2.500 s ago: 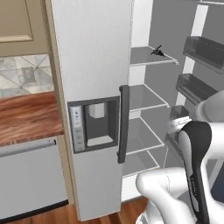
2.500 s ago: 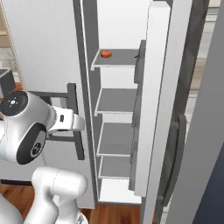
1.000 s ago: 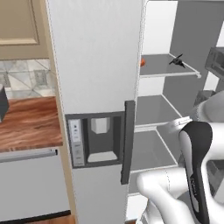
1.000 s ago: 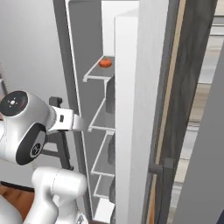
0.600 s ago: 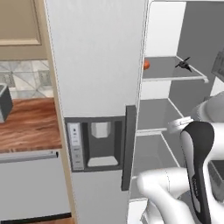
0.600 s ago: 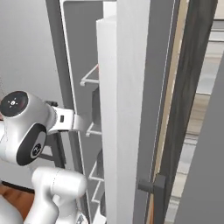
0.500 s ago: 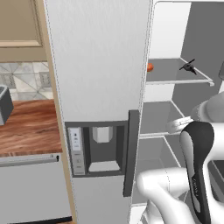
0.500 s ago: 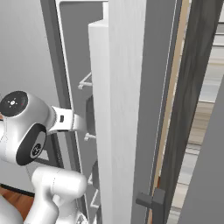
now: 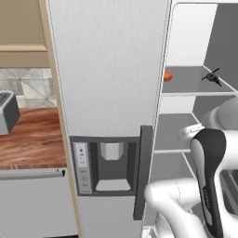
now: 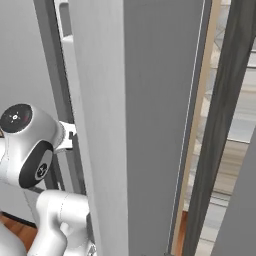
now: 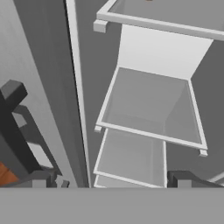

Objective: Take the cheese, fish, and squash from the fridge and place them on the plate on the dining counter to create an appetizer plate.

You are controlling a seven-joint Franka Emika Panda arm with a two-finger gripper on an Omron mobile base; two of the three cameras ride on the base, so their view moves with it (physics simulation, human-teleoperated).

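1. Left base view: the fridge (image 9: 109,69) fills the middle, its closed left door carrying the dispenser (image 9: 110,165) at 6 o'clock and a dark handle (image 9: 142,172) just beside it. The right compartment stands open at 3 o'clock. On its upper shelf (image 9: 195,86) the squash (image 9: 167,76) sits at the shelf's left end, against the door edge, and the fish (image 9: 213,77) lies well apart from it toward the right. The arm (image 9: 209,181) rises at 4 to 5 o'clock in front of the lower shelves. A wood-grain counter (image 9: 30,135) with a grey appliance (image 9: 7,111) lies at 9 o'clock. The cheese I cannot make out.

2. Right base view: a fridge door (image 10: 135,125), seen edge-on, takes up the centre; the arm's round joint (image 10: 25,145) sits at 8 o'clock, with a dark vertical bar (image 10: 220,125) at 3 o'clock.

3. Hand view: the gripper (image 11: 113,180) points into the open compartment with its jaws spread wide and nothing between them; one fingertip (image 11: 43,179) shows at 7 o'clock, the other at 5 o'clock. White shelves (image 11: 148,109) stack from 12 to 6 o'clock, and the dark handle is at 9 o'clock.
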